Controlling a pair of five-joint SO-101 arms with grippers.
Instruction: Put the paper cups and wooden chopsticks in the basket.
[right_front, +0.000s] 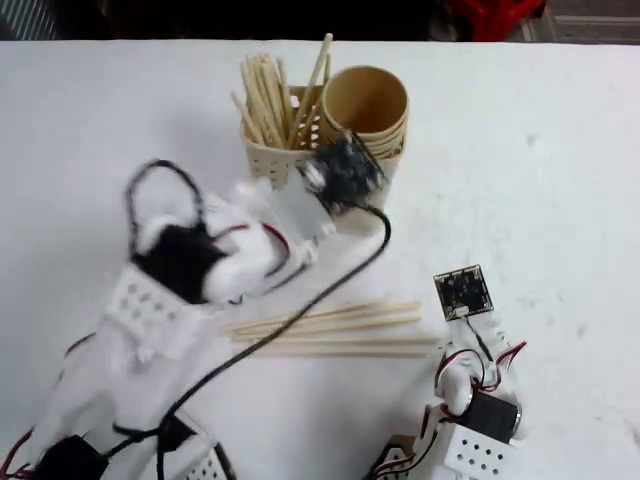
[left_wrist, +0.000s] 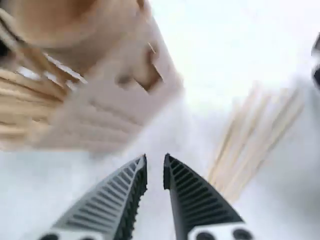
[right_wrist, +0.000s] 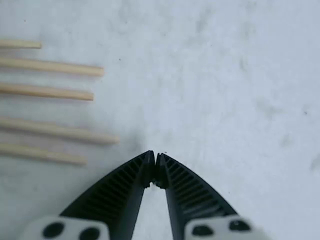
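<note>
Left pincer (left_wrist: 155, 159), barely parted and empty, hangs just beside the basket (left_wrist: 100, 115), loose chopsticks (left_wrist: 252, 142) lying near.

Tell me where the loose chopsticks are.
In the high view's lower middle, the loose chopsticks lie on the table, short of the basket, ends beside the right tool.

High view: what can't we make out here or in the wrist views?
Basket: high view, the left arm covers its front wall; left wrist view, blurred.
Paper cups: stack count unclear, the arm hides the lower part in high view.
Loose chopsticks: count unclear, overlapping and crossed by a cable in high view, cut by the edge in right wrist view.
</note>
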